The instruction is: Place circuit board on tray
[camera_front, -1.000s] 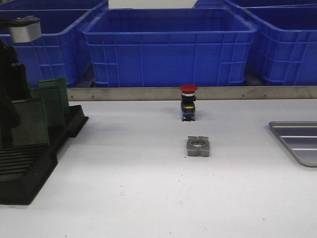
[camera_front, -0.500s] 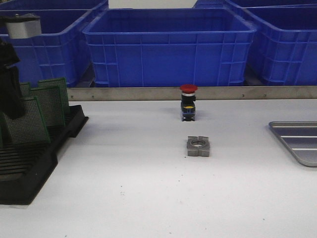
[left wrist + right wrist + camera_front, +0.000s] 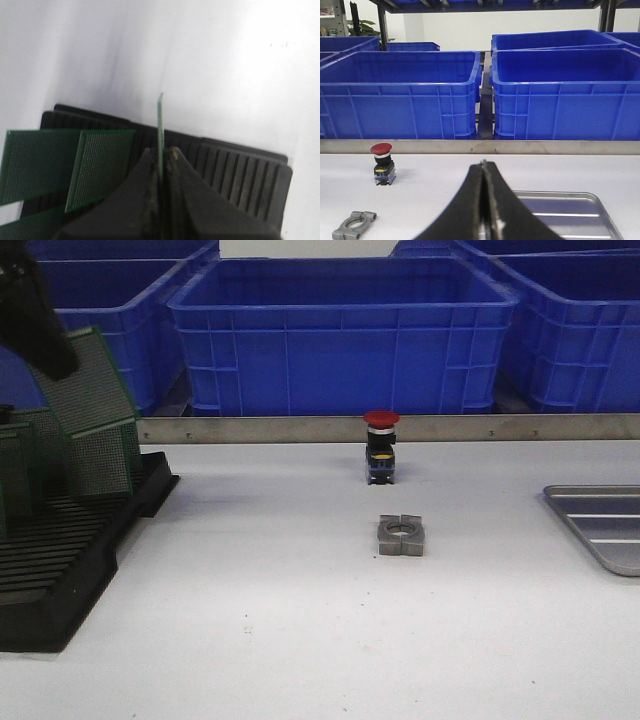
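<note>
Left gripper (image 3: 161, 167) clamped on circuit board (image 3: 88, 380) by one edge, board clear above black rack (image 3: 60, 570), tilted. Right gripper (image 3: 483, 200) closed on nothing, tray (image 3: 560, 212) just beyond its tips. Tray (image 3: 600, 525) well apart from held board, across table. Carry high past red button (image 3: 380, 445) and metal clamp (image 3: 401, 535); level board before lowering flat onto ribs; avoid neighbouring boards (image 3: 100, 165).

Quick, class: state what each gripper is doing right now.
Left gripper: closed on a green circuit board, lifted above the black rack.
Right gripper: closed, empty.
</note>
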Controlling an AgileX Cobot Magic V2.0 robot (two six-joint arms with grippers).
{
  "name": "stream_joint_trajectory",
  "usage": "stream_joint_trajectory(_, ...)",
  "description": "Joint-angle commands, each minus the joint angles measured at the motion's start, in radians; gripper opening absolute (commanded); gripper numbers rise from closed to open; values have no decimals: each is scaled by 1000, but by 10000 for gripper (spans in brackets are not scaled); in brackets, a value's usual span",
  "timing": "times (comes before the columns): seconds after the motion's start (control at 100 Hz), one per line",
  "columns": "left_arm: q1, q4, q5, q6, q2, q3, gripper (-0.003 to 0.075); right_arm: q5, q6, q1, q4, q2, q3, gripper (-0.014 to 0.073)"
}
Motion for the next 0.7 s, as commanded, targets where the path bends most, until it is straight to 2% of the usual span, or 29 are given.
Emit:
stream_joint_trajectory(0.0,-58,-94,58,-41,-75,-32,-18,-86,-3,-2,-8,-17,5,-68)
stream_joint_trajectory(0.25,-274,-103,58,-55,-88,-32,-18,-102,-3,-2,-8,-17,5,-68)
stream_joint_trajectory(0.47,-370,-103,58,-55,-88,-32,-18,-79,-2,-2,49,-17,-41,-68)
stream_joint_trajectory(0.56,-376,-104,58,-55,-88,-32,-18,36,-2,-2,68,-2,-125,-68)
stream_joint_trajectory(0.69,-376,-107,58,-55,-88,-32,-18,318,-2,-2,112,81,-295,-68)
